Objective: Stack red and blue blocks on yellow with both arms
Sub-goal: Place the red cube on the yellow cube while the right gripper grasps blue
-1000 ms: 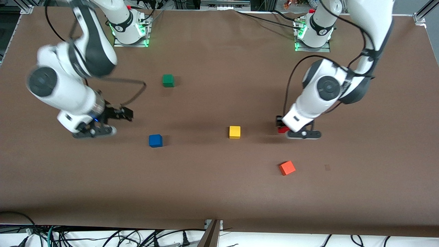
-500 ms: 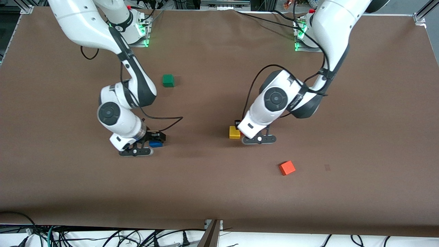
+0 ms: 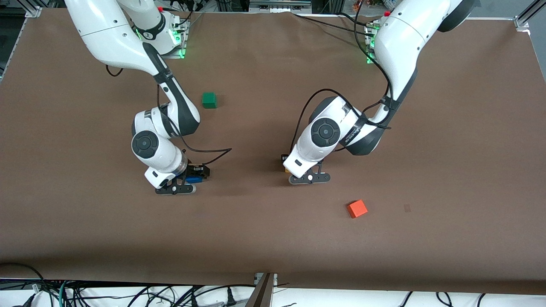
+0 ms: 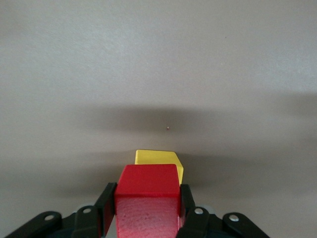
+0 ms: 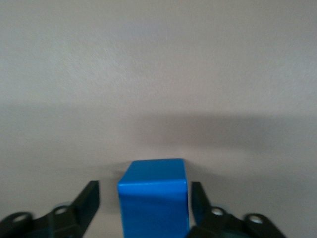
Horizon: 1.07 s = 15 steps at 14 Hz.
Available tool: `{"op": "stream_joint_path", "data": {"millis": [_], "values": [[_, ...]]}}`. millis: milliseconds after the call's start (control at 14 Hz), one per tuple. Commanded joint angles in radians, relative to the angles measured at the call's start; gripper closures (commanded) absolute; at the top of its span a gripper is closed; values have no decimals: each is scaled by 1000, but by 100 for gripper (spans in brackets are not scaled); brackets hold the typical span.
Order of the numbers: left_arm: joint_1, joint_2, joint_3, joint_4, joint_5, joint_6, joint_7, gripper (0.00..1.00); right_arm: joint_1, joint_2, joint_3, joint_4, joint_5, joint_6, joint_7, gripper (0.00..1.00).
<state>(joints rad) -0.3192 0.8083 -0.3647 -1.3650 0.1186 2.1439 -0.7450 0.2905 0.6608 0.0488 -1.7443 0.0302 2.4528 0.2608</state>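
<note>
front view, read from the right arm's end of the table: over the last second the right gripper (image 3: pixel 190 174) has swung in from open table and come down around the blue block (image 3: pixel 194 179). right wrist view shows the fingers (image 5: pixel 87 198) spread wide, one on each side of the blue block (image 5: pixel 153 196) with a gap on both sides, so the grasp is not yet closed and the block sits on the table. the green cube (image 3: pixel 209 100) lies nearer the bases, untouched. next along, the left gripper (image 3: pixel 294 167) has carried the red block toward the yellow block (image 3: pixel 287 170) and now hangs over it. left wrist view shows the fingers (image 4: pixel 107 206) clamped on the red block (image 4: pixel 147 198), with the yellow block (image 4: pixel 157 158) just below and slightly offset. judgement: red placement is imminent; blue follows. the orange-red cube (image 3: pixel 357 209) lies nearer the front camera, unused.
</note>
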Motion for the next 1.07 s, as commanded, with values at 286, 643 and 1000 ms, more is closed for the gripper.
{"op": "stream_joint_path", "data": {"millis": [286,643,1000], "values": [[-34,28,12,58,38,-45,-34,100,36,-64,3,93,13,-183,-11,81],[-34,34,10,60,81,-45,-33,1,73,-52,2,308,11,-416,31,80],[-18,17,9,80,64,-74,-47,0,114,-50,3,327,14,-419,38,79]]}}
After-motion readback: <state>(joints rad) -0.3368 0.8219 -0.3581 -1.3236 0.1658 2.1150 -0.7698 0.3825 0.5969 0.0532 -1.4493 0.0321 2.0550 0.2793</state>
